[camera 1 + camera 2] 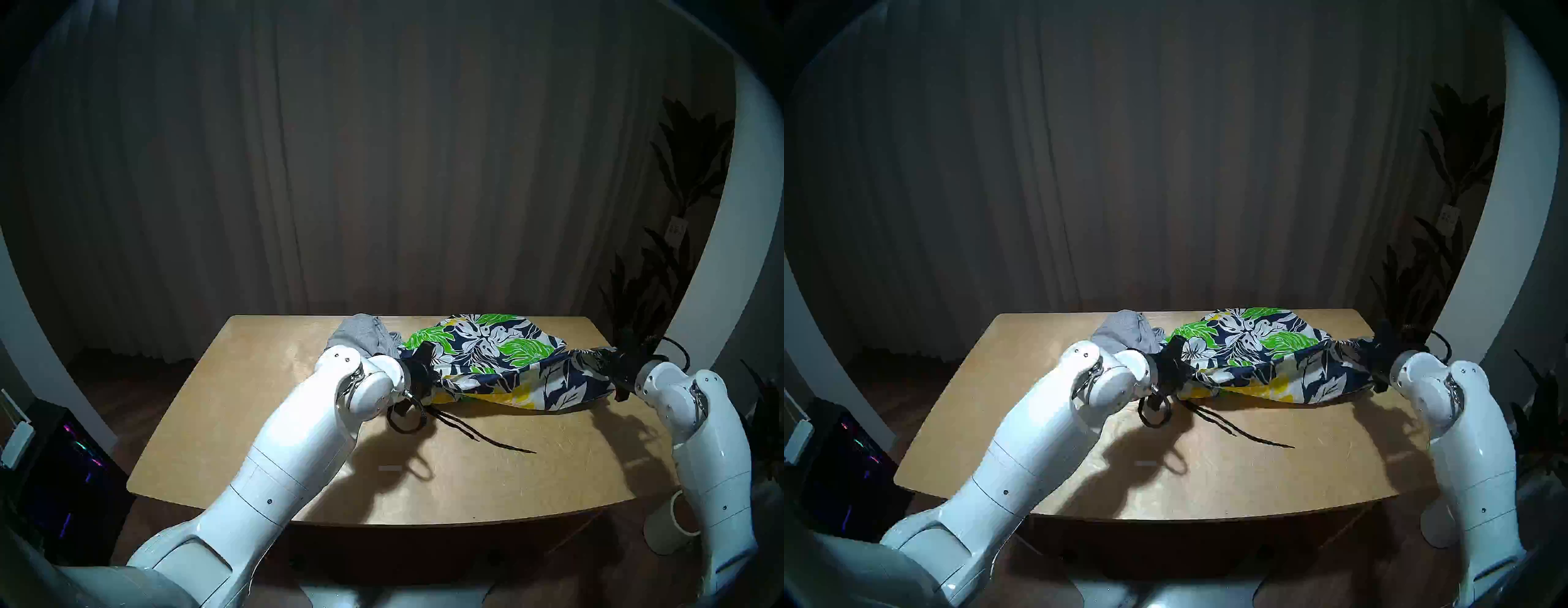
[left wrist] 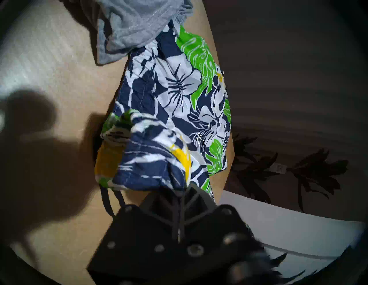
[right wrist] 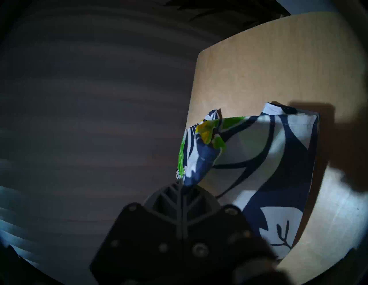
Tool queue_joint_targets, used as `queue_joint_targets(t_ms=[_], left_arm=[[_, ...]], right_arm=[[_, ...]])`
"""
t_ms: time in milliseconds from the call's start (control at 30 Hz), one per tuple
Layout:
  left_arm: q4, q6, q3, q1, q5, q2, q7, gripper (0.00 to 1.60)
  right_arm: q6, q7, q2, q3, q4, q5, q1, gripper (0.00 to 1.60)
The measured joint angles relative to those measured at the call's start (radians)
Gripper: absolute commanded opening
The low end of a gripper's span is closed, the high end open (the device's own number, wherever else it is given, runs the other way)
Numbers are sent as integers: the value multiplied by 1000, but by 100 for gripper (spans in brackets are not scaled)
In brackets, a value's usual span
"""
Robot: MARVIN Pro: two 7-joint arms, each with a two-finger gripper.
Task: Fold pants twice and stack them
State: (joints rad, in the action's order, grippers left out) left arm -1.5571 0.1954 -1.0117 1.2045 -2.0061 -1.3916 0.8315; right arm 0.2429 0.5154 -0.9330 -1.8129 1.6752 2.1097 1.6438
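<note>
The navy-white floral shorts (image 1: 500, 361) (image 1: 1259, 356) with green and yellow leaves hang stretched between my two grippers over the far half of the wooden table (image 1: 466, 475). My left gripper (image 1: 426, 375) (image 2: 182, 191) is shut on their left end. At the table's right edge my right gripper (image 1: 615, 361) (image 3: 182, 184) is shut on their right end (image 3: 199, 165). Their black drawstring (image 1: 488, 437) trails onto the table toward me. The grey jersey shorts (image 1: 365, 335) (image 2: 135, 27) lie crumpled at the far edge, touching the floral pair's left end.
A computer case with coloured lights (image 1: 63, 475) stands on the floor at the left. A white cylindrical bin (image 1: 670, 526) sits on the floor by my right arm. Dark plants (image 1: 670, 263) rise beyond the table's right side, curtains behind.
</note>
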Motion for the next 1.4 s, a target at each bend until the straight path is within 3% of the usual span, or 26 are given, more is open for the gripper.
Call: queue_joint_targets(t_ms=[533,1400], left_arm=[[108,-20,-27,-91,37,-35,-4,0],[316,-40,-51,-215,91,-84,-18,0]], right_arm=[[-83,-34,7,145,-62,-51,-158,0],[-199,-54,-110,331,-285,-145,-407,0]])
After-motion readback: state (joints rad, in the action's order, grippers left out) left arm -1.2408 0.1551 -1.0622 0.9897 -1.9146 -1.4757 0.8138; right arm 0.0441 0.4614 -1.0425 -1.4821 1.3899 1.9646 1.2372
